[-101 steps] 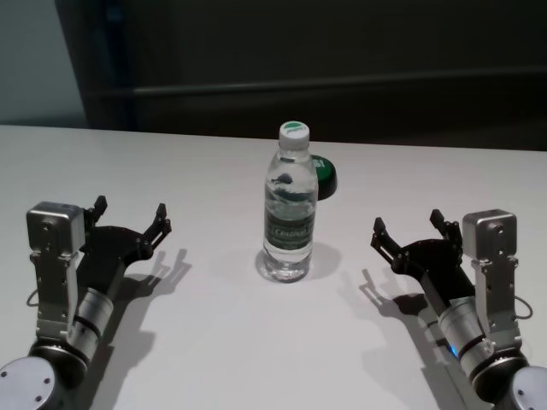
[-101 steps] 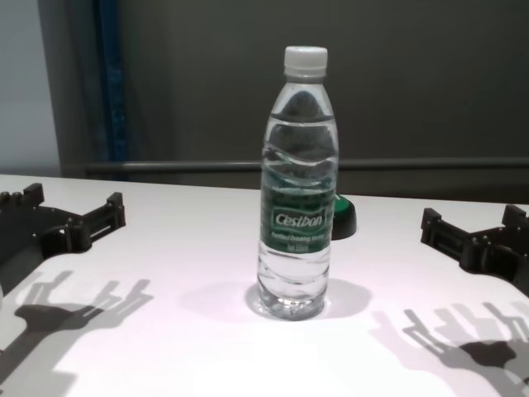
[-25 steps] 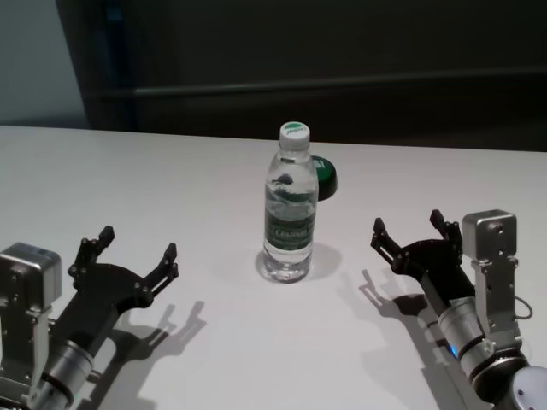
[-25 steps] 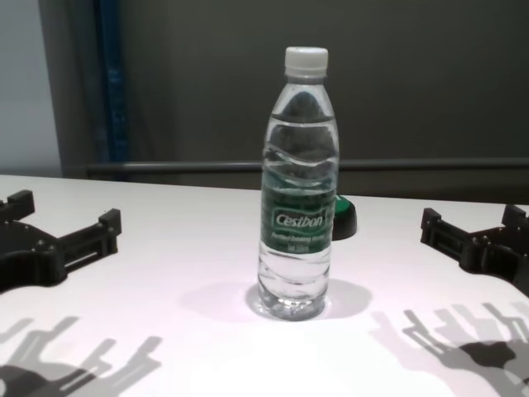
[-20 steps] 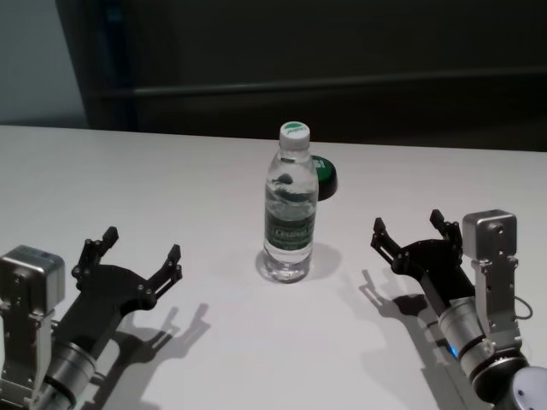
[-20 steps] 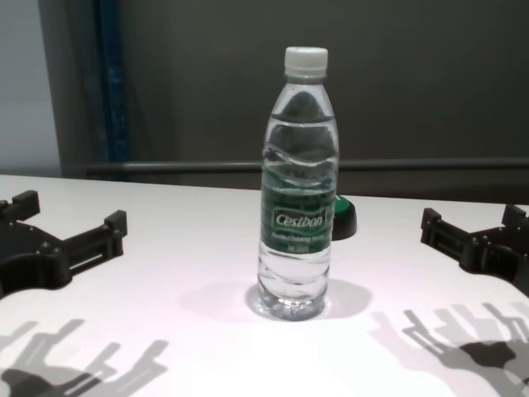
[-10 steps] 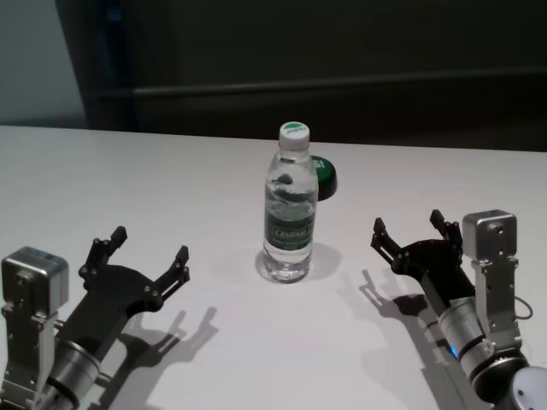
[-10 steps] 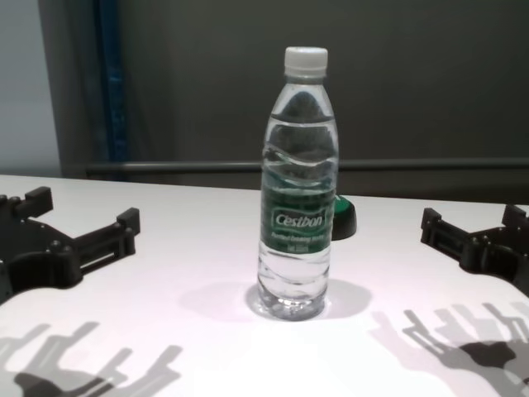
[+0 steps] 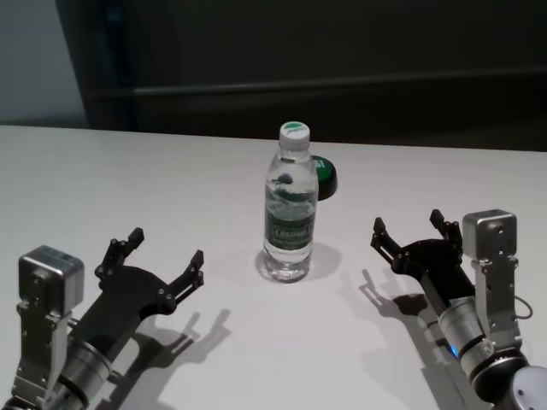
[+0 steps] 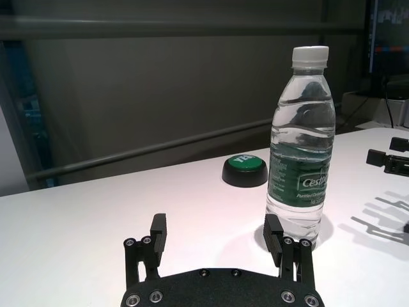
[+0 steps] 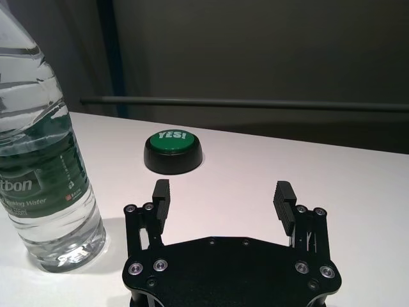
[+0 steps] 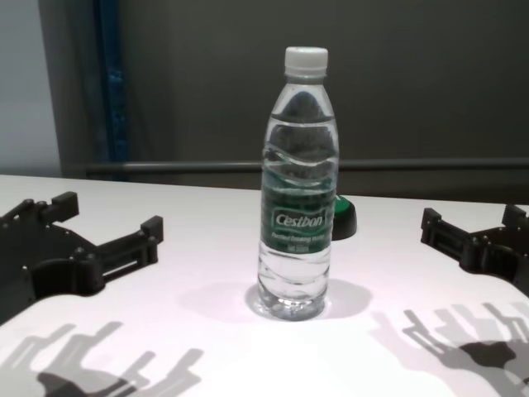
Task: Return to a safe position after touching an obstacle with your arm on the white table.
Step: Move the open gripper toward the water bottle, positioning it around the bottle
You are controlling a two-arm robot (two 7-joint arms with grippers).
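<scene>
The obstacle, a clear water bottle (image 9: 291, 209) with a white cap and a green label, stands upright in the middle of the white table (image 9: 128, 171). My left gripper (image 9: 165, 249) hovers open above the table, to the left of the bottle and nearer to me, its fingers angled toward the bottle and a clear gap away from it. In the left wrist view the bottle (image 10: 301, 147) stands just beyond one fingertip (image 10: 273, 225). My right gripper (image 9: 407, 224) is open and empty, low over the table right of the bottle (image 11: 38, 173).
A low black button with a green top (image 9: 325, 175) marked "YES!" (image 11: 173, 151) sits right behind the bottle. A dark wall with a horizontal rail runs behind the table's far edge. Bare tabletop lies on both sides of the bottle.
My left gripper has slid to the right, closing in on the bottle. The bottle, the button and the right arm have not moved.
</scene>
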